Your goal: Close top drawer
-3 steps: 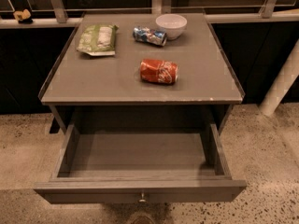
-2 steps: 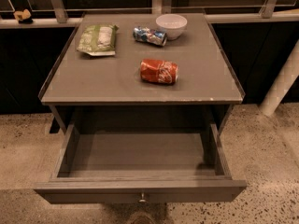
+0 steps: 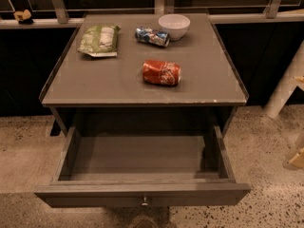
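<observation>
In the camera view the top drawer (image 3: 95,197) stands pulled far out from under the desk (image 3: 95,82), its bed empty and its wide front running left to right along the bottom of the frame. My gripper (image 3: 142,221) has its fingers, I judge, out of the frame — whether it is spread or closed I cannot tell. The front lies just ahead of me, so the push must go straight away from me — square to that long front, near its centre.
</observation>
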### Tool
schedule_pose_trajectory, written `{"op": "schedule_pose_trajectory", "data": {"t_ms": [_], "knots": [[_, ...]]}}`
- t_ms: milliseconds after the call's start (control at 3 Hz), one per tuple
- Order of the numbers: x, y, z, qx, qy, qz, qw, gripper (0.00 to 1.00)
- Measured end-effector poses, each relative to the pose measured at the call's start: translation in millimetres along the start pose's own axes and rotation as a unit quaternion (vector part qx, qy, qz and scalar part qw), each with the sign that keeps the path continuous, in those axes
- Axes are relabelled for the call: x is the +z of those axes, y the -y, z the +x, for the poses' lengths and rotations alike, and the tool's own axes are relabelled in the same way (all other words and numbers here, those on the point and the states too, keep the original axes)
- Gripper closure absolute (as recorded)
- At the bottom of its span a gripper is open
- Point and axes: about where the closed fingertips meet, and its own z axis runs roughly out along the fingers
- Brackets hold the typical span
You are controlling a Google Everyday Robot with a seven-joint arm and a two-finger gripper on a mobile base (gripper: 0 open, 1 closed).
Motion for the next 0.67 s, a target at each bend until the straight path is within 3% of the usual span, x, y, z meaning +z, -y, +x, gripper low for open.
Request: {"op": "schedule_pose_trajectory", "data": {"t_ms": [333, 667], "knots": [[0.6, -0.5, -0.1, 0.0, 0.0, 0.0, 1.0, 0.0], [-4.9, 3.6, -8.5, 0.018, -0.014, -0.016, 0.9996, 0.0]]}}
